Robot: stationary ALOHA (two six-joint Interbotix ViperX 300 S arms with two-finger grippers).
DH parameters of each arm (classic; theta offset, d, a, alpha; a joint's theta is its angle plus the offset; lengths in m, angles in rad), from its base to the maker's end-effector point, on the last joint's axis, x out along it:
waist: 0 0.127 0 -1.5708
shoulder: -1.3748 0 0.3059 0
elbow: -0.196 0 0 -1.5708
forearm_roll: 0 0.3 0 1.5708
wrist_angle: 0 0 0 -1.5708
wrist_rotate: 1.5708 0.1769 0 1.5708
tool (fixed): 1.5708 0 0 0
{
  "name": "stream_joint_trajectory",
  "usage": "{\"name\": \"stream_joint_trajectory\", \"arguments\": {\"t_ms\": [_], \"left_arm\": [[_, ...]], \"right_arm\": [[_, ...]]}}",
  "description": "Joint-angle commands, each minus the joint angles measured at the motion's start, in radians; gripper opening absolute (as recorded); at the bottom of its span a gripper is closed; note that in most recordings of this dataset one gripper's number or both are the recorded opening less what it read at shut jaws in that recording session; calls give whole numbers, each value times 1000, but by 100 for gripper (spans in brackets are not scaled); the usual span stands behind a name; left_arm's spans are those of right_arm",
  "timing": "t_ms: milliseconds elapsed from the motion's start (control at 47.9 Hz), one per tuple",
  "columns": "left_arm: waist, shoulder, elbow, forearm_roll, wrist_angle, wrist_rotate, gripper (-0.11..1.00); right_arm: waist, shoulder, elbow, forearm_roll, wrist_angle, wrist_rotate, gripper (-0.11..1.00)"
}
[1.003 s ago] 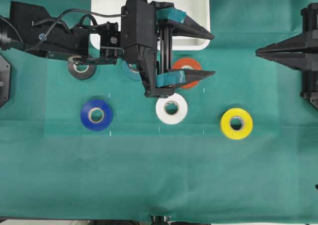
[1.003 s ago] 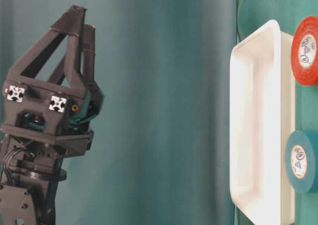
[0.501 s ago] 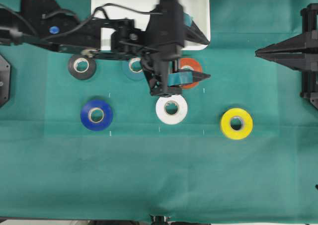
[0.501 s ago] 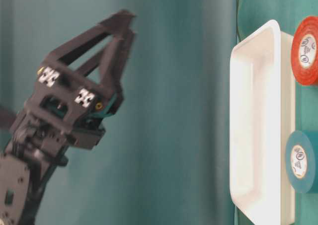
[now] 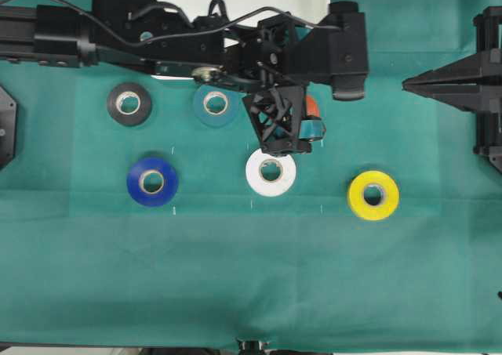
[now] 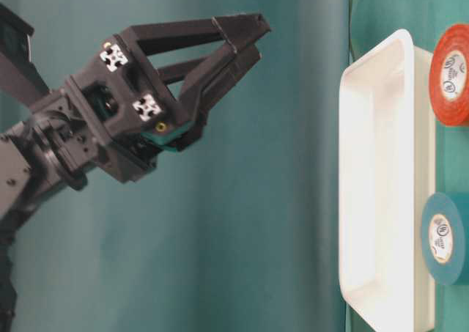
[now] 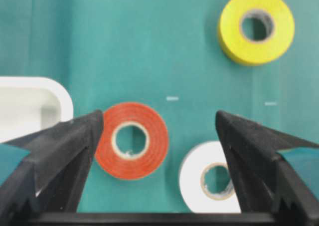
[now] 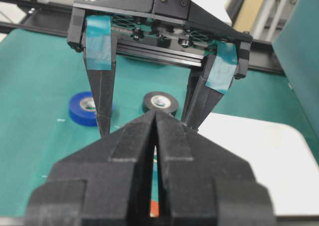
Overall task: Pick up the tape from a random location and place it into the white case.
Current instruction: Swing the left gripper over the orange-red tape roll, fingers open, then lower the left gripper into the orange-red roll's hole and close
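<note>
Overhead, the left arm reached in from the left edge across the top of the green tabletop (image 5: 235,277), its wrist bent so that the left gripper (image 5: 292,128) pointed down at the cloth. Its fingers (image 7: 65,151) were spread wide. From the left wrist camera, the orange-red tape (image 7: 131,140) lay flat between them, nearer the left finger, and neither finger touched it. In the overhead view the tape was almost wholly hidden under the gripper, with only a sliver of orange showing at its right side.

The white case (image 7: 30,106) sat at the far edge of the tabletop, mostly covered by the arm from above; one rounded corner of it showed in the wrist view, just beside the tape but apart from it. The table-level view showed its raised rim, with the tape lying close to its outer wall.

A white roll (image 5: 271,172) lay just below the gripper, near the tape. A yellow roll (image 5: 373,194) sat further right, well apart. A teal roll (image 5: 216,104) and a black roll (image 5: 129,103) lay under the arm's line, and a blue roll (image 5: 152,181) rested lower left.

The right gripper (image 5: 420,81) hung at the right edge, pointing level toward the middle. Its fingers (image 8: 129,151) were pressed together, holding nothing.
</note>
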Motion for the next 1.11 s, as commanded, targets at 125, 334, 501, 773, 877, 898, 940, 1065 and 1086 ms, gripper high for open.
{"name": "stream_joint_trajectory", "arguments": {"t_ms": [125,334,501,773,877,898,940,1065,1086], "left_arm": [[2,-8,-51,-2,41,0,100],[2,-8,-49,-2,43,-2,100],[0,-9,-48,-2,43,-2,100],[0,-8,-32,-2,35,-3,100],[-2,-8,-25,-2,32,-3,100],[-2,-8,-23,-2,31,-3,100],[-3,-8,-20,-2,26,-3,100],[-5,-6,-5,-2,15,-3,100],[-5,-6,-3,-2,14,-3,100]], "right_arm": [[0,9,-25,0,-3,3,0],[-2,11,-26,0,-3,3,0],[-2,11,-28,0,3,3,0],[0,11,-28,0,5,5,0],[-2,11,-29,0,5,3,0],[-2,11,-29,0,5,5,0],[0,11,-28,0,5,5,0],[0,11,-31,0,5,5,0],[0,11,-31,0,5,5,0]]}}
